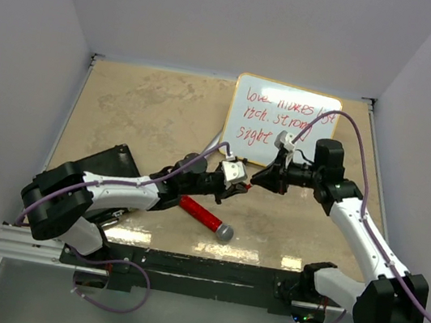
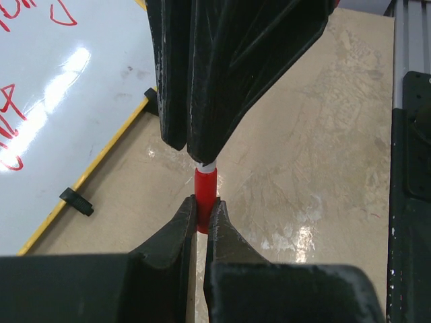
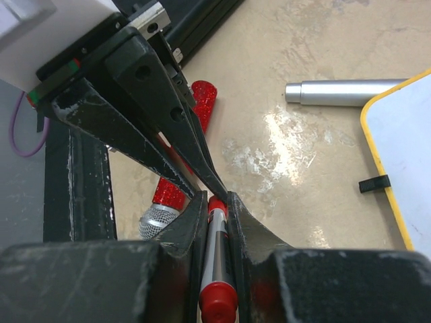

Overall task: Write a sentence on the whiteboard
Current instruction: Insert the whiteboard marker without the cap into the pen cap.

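Closest in, the left gripper (image 2: 203,208) has its jaws pinched on the red cap (image 2: 205,185) at one end of the marker (image 3: 217,249), while the right gripper (image 3: 215,202) clamps the pale barrel from the opposite side, fingertips almost meeting. The marker's long axis runs across the table from one gripper to the other, cap end to the left. Just nearer than the marker lies a red glitter microphone (image 1: 205,216), and left of the marker a black flat box (image 1: 109,163). Just beyond the marker sits the whiteboard (image 1: 292,90), long axis left to right (slightly skewed), writing face toward the overhead camera. The sentence (image 1: 276,114) fills three red lines along that axis, tops toward the far wall, so the writing looks finished and the cap is probably going back on. If the two arms press off-axis, the cap could jam or the barrel could slip in the fingers. A swing of the right arm, so near the board, could smear the ink or shove the board.
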